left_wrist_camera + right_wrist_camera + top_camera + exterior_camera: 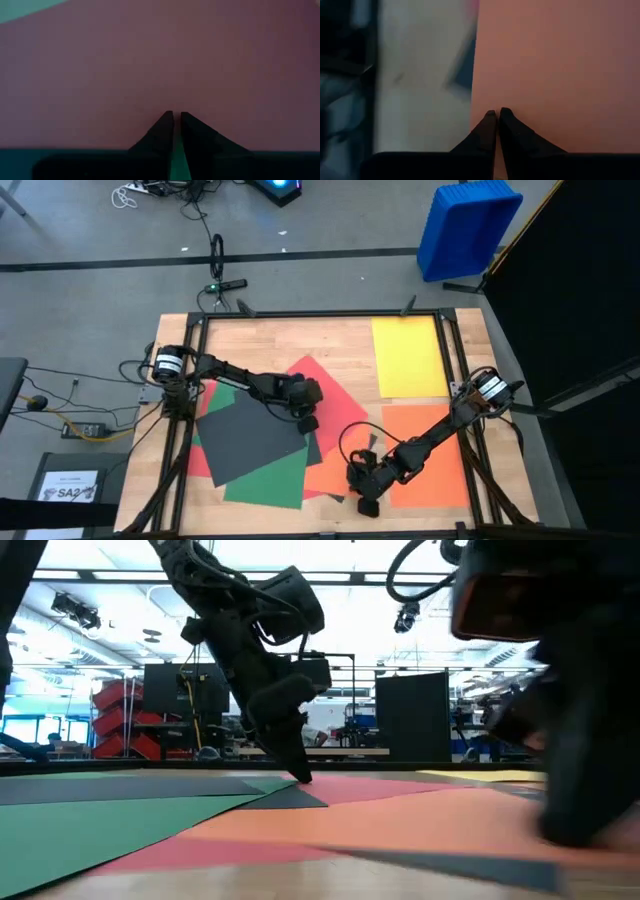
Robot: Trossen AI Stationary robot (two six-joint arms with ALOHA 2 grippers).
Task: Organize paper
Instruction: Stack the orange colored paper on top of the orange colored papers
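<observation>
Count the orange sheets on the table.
2: one orange sheet flat at the right side below the yellow sheet, another in the central pile beside the red sheet. Others may lie hidden underneath.

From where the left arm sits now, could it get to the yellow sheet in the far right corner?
Probably not easily: the left gripper presses on the red sheet mid-table, and the yellow sheet lies apart near the right arm's base. Nothing blocks the way, though.

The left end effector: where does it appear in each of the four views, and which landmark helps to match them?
High view: left end effector, centre of the table, over the red sheet.
Low view: tips touching the paper, left of centre.
Left wrist view: shut tips at the bottom, on red paper.
Right wrist view: not in it.
Shared landmark: the red sheet.
</observation>
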